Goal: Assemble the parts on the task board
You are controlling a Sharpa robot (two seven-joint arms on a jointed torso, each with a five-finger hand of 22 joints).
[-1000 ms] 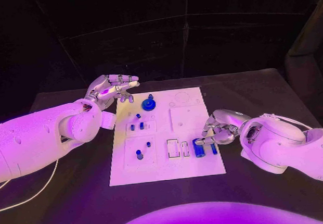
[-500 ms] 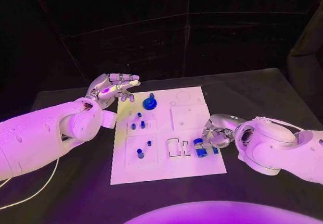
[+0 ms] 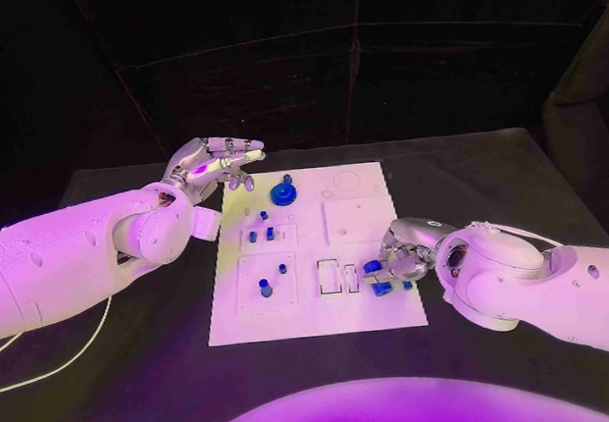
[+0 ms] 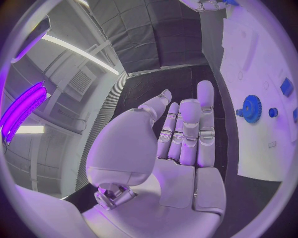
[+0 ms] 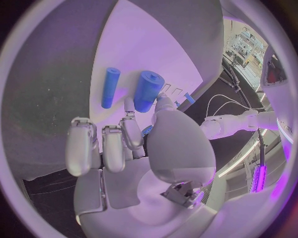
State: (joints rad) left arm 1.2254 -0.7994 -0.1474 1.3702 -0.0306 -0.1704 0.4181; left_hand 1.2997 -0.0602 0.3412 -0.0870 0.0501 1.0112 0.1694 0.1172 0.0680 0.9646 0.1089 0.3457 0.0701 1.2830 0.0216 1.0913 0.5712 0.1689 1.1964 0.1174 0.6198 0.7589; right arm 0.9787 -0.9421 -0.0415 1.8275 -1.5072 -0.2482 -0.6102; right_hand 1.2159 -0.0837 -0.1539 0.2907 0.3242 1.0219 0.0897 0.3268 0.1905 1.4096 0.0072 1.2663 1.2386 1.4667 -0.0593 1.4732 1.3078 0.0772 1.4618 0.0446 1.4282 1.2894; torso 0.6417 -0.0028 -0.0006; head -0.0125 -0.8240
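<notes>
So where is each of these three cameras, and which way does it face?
Head view: on the robot's head, looking down at the task board; both arms show, left hand and right hand.
Left wrist view: behind the left hand, facing past open fingers toward the board's edge and the blue gear.
Right wrist view: behind the right hand, facing two blue cylinders.
Shared: the white board.
</notes>
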